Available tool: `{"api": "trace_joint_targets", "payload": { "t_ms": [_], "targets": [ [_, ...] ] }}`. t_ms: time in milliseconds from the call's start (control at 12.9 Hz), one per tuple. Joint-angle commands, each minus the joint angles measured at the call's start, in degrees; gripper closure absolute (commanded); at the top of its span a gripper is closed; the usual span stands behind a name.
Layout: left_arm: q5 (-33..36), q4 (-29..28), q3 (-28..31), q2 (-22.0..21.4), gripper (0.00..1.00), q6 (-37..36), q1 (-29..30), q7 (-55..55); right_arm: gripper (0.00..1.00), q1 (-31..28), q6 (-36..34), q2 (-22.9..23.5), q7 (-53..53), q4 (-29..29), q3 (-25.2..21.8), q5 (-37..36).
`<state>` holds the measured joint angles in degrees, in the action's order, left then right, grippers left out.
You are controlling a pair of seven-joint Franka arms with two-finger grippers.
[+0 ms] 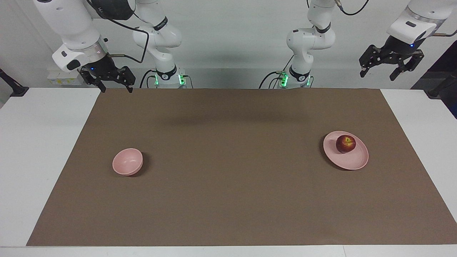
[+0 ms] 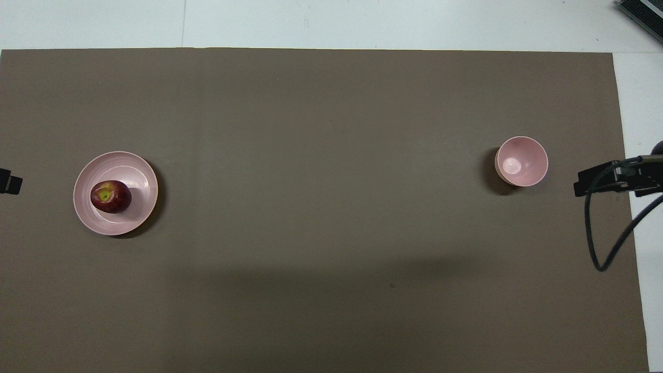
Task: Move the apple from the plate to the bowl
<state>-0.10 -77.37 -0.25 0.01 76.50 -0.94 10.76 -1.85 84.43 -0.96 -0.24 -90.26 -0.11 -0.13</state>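
Brown table [image 1: 228,200] carries the apple [image 1: 345,144] on the plate [image 1: 357,162], below the left gripper [image 1: 379,74], whose fingers are wide apart; the right gripper [image 1: 116,88] waits.

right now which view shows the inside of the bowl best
The overhead view: it looks steeply down into the bowl, so its whole inside shows, with nothing in it. The facing view shows the bowl at a slant, with more of its outer wall and part of the inside hidden by the rim.
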Motion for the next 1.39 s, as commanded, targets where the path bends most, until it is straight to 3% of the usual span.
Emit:
{"api": "trace_joint_targets", "payload": {
  "t_ms": [0,1083,1315],
  "targets": [
    [1.07,0.12,-0.37,-0.54,0.0,-1.09,0.41,-0.57,0.0,-0.17,0.47,-0.08,-0.47,-0.17,-0.5,0.31],
    [0.45,-0.15,-0.45,-0.8,0.0,-0.57,0.32,-0.39,0.0,0.01,0.73,-0.44,-0.38,-0.97,-0.5,0.4],
    [0.45,-4.01,-0.45,-2.99,0.0,1.01,0.23,-0.04,0.0,0.01,0.73,-0.44,-0.38,-0.97,-0.5,0.48]
  ]
}}
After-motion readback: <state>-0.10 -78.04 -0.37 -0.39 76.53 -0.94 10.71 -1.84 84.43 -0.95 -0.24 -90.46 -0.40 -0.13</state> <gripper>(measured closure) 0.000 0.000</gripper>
